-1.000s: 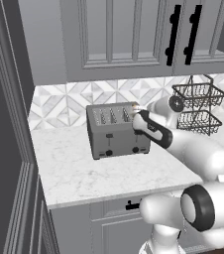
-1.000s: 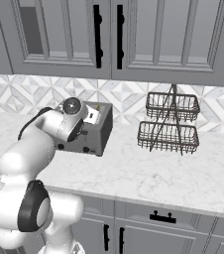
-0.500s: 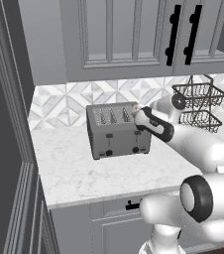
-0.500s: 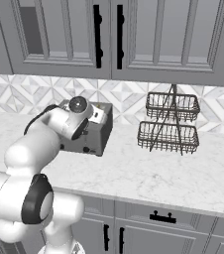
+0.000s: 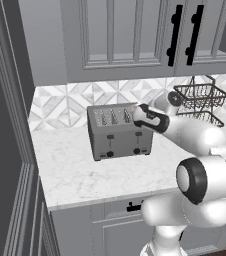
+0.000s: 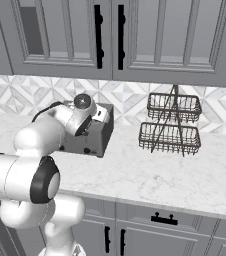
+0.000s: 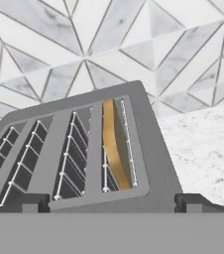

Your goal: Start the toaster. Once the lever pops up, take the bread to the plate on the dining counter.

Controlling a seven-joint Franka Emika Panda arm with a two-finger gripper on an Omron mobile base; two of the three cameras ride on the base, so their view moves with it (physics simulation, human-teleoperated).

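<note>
The marble-look countertop (image 5: 100, 175) ran under grey cabinets and a tiled backsplash (image 7: 134, 44). On it stood the toaster (image 5: 119, 131), with a two-tier wire basket (image 6: 171, 125) well to its right. My gripper (image 7: 112, 201) hung just above the toaster's top right end, fingers spread wide and holding nothing. The bread (image 7: 113, 146) sat down in the toaster's rightmost slot. The lever (image 5: 138, 136) was on the toaster's front face.
</note>
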